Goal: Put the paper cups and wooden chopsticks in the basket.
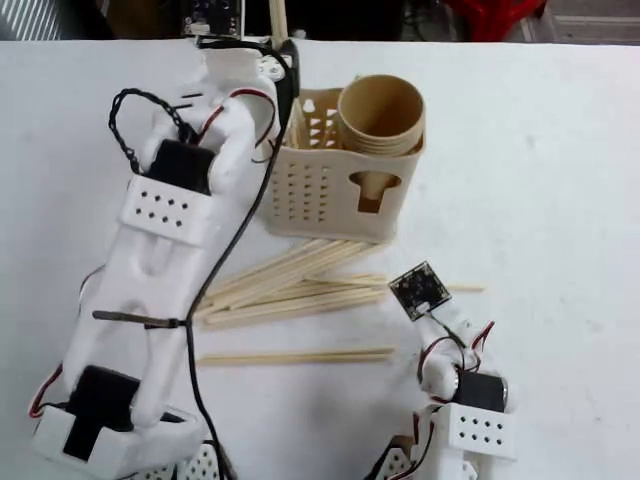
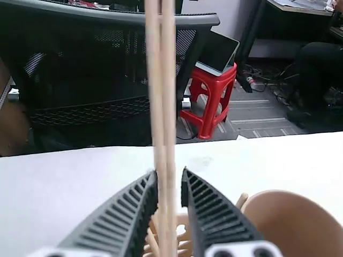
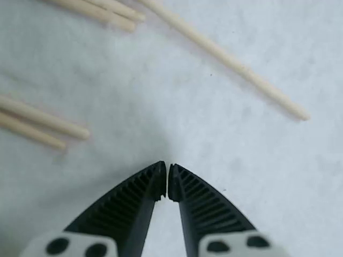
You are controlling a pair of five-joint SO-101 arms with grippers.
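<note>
Your left gripper (image 2: 169,176), left wrist view: the fingers are pinched nearly together on the held chopsticks (image 2: 161,80). These are two wooden sticks side by side, upright, running past the top of the frame. The brown mouth of the paper cups (image 2: 289,219) sits at lower right. The white desk (image 2: 64,182) lies behind.

Right wrist view: your right gripper (image 3: 166,176) is closed tip to tip with nothing between the fingers, low over the desk. The loose chopsticks (image 3: 225,56) lie ahead of it: one stick slants across the upper right, two ends lie at the left edge, and more lie at upper left. None touches the gripper.

High view: the basket (image 1: 300,190) stands at upper centre. The paper cups (image 1: 380,115) are stacked in its right compartment, and stick ends show in its left one. Your left arm (image 1: 170,230) runs from lower left to the basket's upper left corner, where the held chopsticks (image 1: 278,20) cross the top edge. The loose chopsticks (image 1: 290,285) lie fanned just below the basket. A separate pair (image 1: 295,356) lies lower, apart from them. Your right arm (image 1: 470,420) sits at lower right.
</note>
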